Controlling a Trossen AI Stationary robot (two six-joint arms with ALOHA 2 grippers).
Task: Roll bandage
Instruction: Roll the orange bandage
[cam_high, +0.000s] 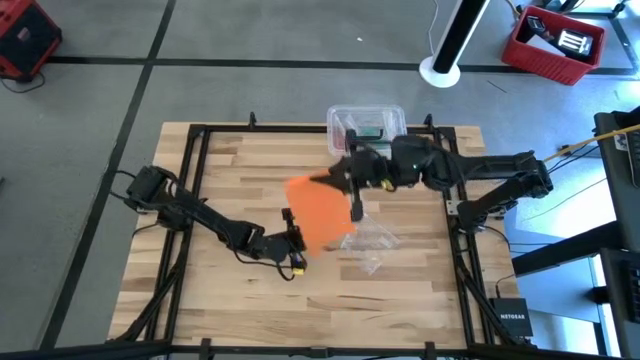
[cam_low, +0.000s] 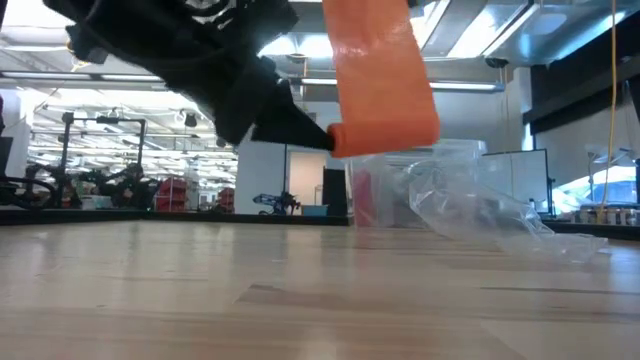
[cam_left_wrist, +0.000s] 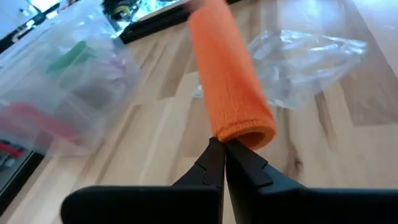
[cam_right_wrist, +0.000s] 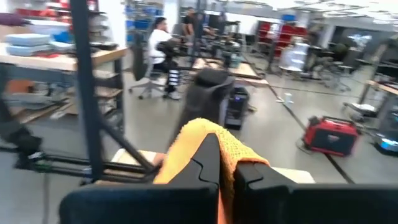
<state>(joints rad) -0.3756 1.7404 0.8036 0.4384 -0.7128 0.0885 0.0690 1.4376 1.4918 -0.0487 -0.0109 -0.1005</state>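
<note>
The bright orange bandage (cam_high: 318, 213) hangs in the air over the middle of the table, stretched between my two grippers. Its upper end is at my right gripper (cam_high: 335, 182), which reaches in from the table's right, high up and shut on it. Its lower end (cam_low: 385, 130) curls into a short tube at my left gripper (cam_high: 295, 243), which comes from the table's left and is shut on it well above the wood. In the low view the band (cam_low: 375, 60) runs up out of the picture. My left gripper pinches the rim of the bandage's curled lower end (cam_left_wrist: 233, 138) between its two fingertips (cam_left_wrist: 214, 158), coming at it slanting down from the table's left. That end is clear of the table, and the band rises away from it in a straight strip. My right gripper pinches the bandage's upper end between its two fingers, held about level. The cloth (cam_right_wrist: 202, 134) drapes over the fingertips (cam_right_wrist: 208, 158) and hides the exact place of contact. The band hangs down from there toward my left gripper.
A crumpled clear plastic bag (cam_high: 372, 240) lies on the table just right of the bandage. A clear plastic box (cam_high: 365, 125) with small items stands at the far edge behind my right arm. Bare wood lies toward the near edge. People sit in the room beyond.
</note>
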